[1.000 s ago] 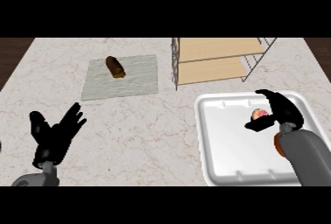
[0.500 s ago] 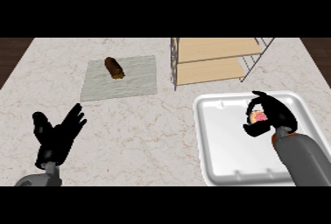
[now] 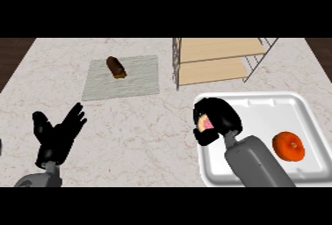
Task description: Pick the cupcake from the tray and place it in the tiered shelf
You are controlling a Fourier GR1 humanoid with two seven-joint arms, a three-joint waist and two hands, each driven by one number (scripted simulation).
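My right hand (image 3: 219,117) is curled round the cupcake (image 3: 207,123), whose pink top shows between the fingers and thumb. The hand hangs over the left edge of the white tray (image 3: 285,99). The tiered shelf (image 3: 217,61) with wooden boards and a wire frame stands behind the tray at the upper right. My left hand (image 3: 58,134) rests open at the lower left, fingers up.
An orange round item (image 3: 289,146) lies in the tray at its right side. A brown pastry (image 3: 116,67) lies on a grey mat (image 3: 123,83) at the upper left. The marble counter (image 3: 136,132) spreads between the mat and the tray.
My right hand closed on the cupcake and carried it left across the tray to its left edge, uncovering the orange item. The left hand stayed in place.
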